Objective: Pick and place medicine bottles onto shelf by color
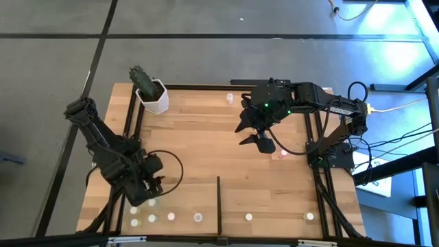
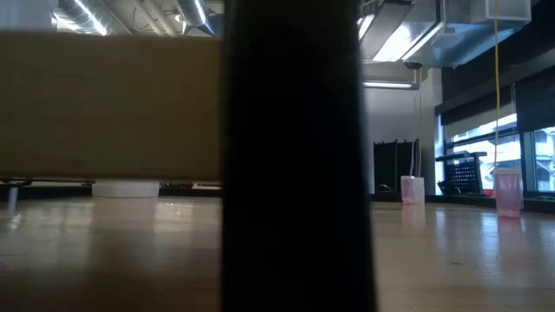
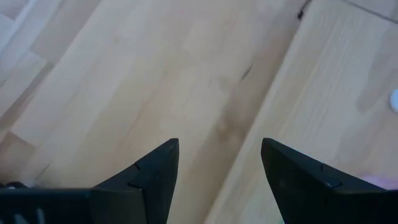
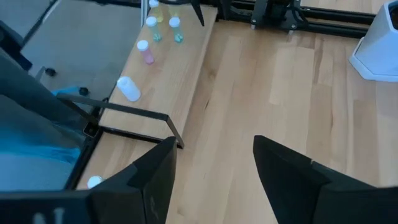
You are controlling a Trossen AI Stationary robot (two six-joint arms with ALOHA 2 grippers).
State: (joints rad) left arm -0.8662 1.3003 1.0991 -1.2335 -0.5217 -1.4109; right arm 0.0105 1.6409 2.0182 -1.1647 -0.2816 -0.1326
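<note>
Several tiny white-capped medicine bottles (image 1: 171, 216) stand in a row on the shelf (image 1: 274, 218), the pale strip along the table's near edge, split by a thin black divider (image 1: 219, 200). My left gripper (image 1: 152, 193) hovers open above the shelf's left end, over bare wood (image 3: 221, 168). A pink bottle (image 1: 282, 152) stands on the table right of centre, and another bottle (image 1: 229, 98) stands at the far edge. My right gripper (image 1: 256, 142) hangs open above mid-table, left of the pink bottle. Its wrist view shows pink and green bottles (image 4: 145, 51) and a white one (image 4: 129, 89).
A white hexagonal cactus pot (image 1: 152, 96) stands at the far left corner. Black frame rails (image 1: 317, 185) run along the table's sides. In the low view the divider (image 2: 295, 156) blocks the middle, with two pink bottles (image 2: 507, 192) to its right.
</note>
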